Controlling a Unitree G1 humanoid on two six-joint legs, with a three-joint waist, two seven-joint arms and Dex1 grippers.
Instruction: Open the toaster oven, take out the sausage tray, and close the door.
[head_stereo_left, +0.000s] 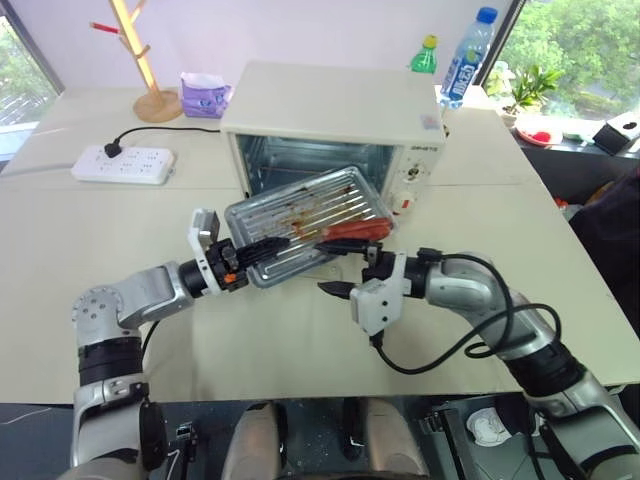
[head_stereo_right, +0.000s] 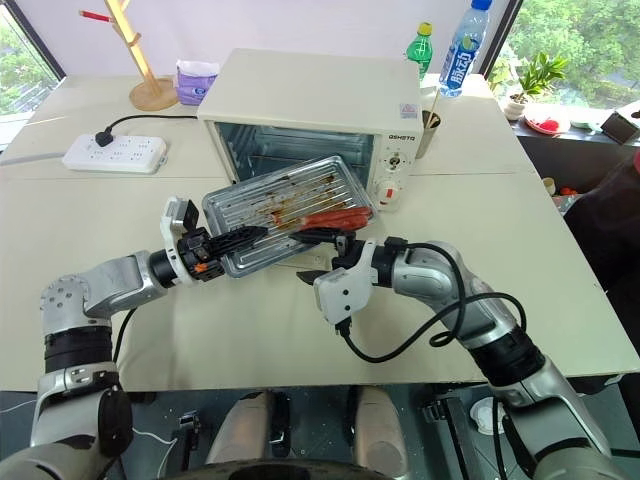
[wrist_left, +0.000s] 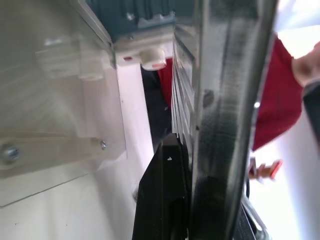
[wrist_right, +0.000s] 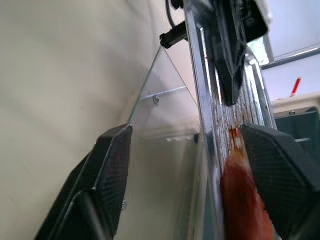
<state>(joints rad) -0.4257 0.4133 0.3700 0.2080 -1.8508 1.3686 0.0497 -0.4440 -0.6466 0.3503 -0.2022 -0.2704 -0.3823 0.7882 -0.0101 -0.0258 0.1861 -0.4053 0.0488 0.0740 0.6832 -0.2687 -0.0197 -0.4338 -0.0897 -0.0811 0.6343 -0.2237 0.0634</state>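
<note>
Tray (head_stereo_left: 305, 222) at frame centre, tilted, clear of the oven (head_stereo_left: 335, 130), above the lowered door (wrist_right: 160, 125). Left gripper (head_stereo_left: 262, 248) clamped on the tray's near-left rim. Right gripper (head_stereo_left: 345, 268) has its jaws parted either side of the tray edge, not gripping. Advice: level the tray so the sausages (head_stereo_left: 355, 230) stay put, then set it aside on the table (head_stereo_left: 120, 240). Oven panel lettering too small to read; bottle (head_stereo_left: 466, 58) label illegible.
</note>
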